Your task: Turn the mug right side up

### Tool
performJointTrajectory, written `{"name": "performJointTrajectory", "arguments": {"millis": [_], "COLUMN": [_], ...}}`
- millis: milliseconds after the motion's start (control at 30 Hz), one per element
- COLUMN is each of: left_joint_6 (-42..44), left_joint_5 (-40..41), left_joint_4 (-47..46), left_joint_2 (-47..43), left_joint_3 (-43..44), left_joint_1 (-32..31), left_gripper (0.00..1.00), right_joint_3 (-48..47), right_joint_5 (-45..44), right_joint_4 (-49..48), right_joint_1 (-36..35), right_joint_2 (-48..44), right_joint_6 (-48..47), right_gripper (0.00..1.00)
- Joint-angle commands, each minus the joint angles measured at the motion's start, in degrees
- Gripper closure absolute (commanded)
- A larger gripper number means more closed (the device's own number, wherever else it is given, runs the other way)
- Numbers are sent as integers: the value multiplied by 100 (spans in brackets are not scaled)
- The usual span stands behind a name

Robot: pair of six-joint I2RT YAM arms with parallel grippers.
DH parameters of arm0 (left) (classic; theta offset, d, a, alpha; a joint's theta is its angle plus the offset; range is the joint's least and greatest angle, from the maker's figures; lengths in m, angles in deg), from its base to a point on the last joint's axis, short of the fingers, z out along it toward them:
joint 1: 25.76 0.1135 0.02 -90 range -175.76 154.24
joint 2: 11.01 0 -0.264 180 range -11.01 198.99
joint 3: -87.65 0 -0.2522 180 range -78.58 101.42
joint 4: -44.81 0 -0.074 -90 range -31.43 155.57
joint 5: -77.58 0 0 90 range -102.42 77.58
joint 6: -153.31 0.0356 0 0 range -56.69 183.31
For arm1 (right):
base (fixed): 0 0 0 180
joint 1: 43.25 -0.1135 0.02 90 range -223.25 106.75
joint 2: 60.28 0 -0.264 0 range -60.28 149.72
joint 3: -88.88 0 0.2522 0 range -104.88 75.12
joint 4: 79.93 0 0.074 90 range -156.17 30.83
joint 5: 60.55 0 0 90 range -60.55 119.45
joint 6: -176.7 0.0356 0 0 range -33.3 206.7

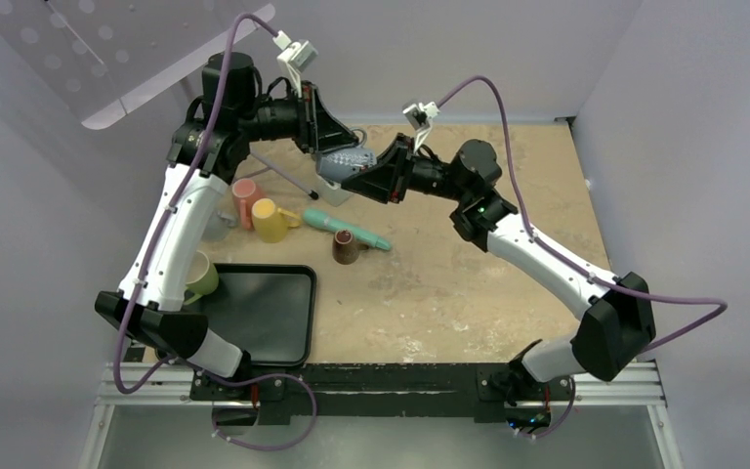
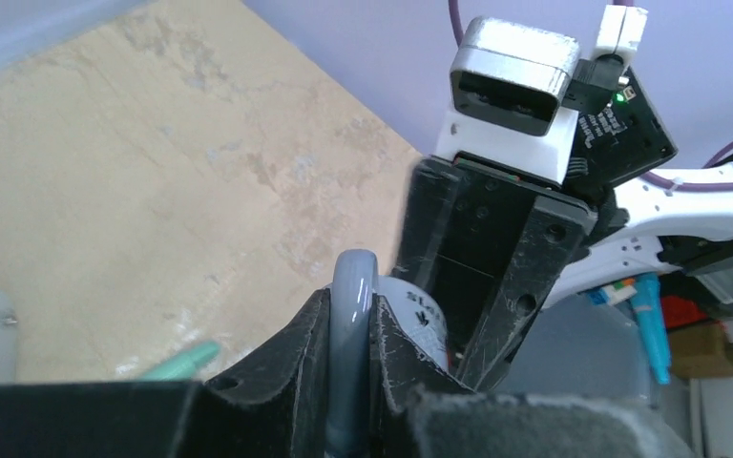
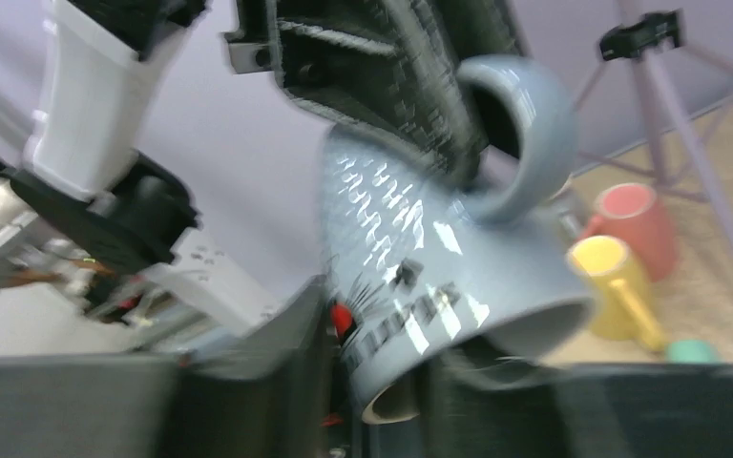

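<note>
- At the far left of the counter [image 1: 469, 283], a green mug [image 1: 201, 275] is sitting just beside the left edge of a black tray [image 1: 264, 315], with the left arm partly hiding it.
- Behind the tray, a pink mug [image 1: 245, 199] and a yellow mug [image 1: 269, 221] are sitting close together. The top view does not show whether they are touching.
- A teal tool [image 1: 347, 230] is lying flat to the right of the yellow mug. A brown mug [image 1: 349, 247] is resting just in front of it, near its middle.
- The left claw [image 1: 337, 151] is hanging above the back of the counter. In the left wrist view this claw [image 2: 351, 320] is pinching the grey mug's handle, with its fingers [image 2: 296, 363] pressing on both sides of the loop.
- The grey mug [image 1: 347, 162] is hanging in the air between the two claws, clear of the counter. In the right wrist view the grey mug [image 3: 410, 277] is tilting, handle uppermost and mouth pointing down toward the right claw. In the left wrist view only the handle and a bit of the printed side of the grey mug [image 2: 353, 286] are showing.
- The right claw [image 1: 372, 177] is reaching in from the right, meeting the mug's mouth end. In its own blurred view the right claw [image 3: 391, 386] is standing with one jaw on each side of the mug's rim. The jaws are still closing, bracketing it but not yet gripping it.
</note>
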Motion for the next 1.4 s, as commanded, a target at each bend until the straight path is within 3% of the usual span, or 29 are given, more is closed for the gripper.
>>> {"name": "performJointTrajectory", "arguments": {"millis": [0, 33, 133, 167, 267, 300, 500, 633, 800, 1000, 1367], "left_joint_6": [-376, -373, -84, 69, 562, 800, 1595, 2236, 3057, 4190, 4133], "left_joint_5": [-132, -134, -122, -90, 228, 403, 744, 981, 1337, 2113, 2172], "left_joint_4": [-508, -528, -364, -244, 176, 346, 1012, 1576, 2166, 2189, 1839], "left_joint_2": [-190, -209, -291, -304, -338, -356, -272, -307, -381, -619, -644], "left_joint_3": [-206, -287, -472, -499, -491, -454, 90, 134, -355, -1411, -2510], "left_joint_1": [-15, -9, 68, 117, 288, 299, 303, 35, -480, -1120, -1507], "left_gripper": [100, 100, 100, 85, 8, 1, 0, 1, 14, 16, 14], "right_joint_3": [-459, -461, -546, -651, -1061, -1179, -1321, -1554, -1824, -2027, -2110], "right_joint_5": [-265, -484, -1089, -1393, -2881, -3331, -5352, -6107, -6807, -6769, -5249], "right_joint_4": [-486, -328, 595, 1382, 3288, 3761, 5652, 6711, 7318, 7423, 7841], "right_joint_1": [-32, -37, -32, -42, -232, -375, -1835, -2843, -3408, -3486, -3612], "right_joint_2": [-244, -286, -422, -456, -479, -454, -99, 446, 1188, 1375, 1372], "right_joint_6": [-373, -629, -1544, -2033, -3748, -4311, -6953, -7879, -8356, -8718, -8398], "right_gripper": [93, 100, 100, 100, 100, 100, 100, 100, 100, 100, 100]}}
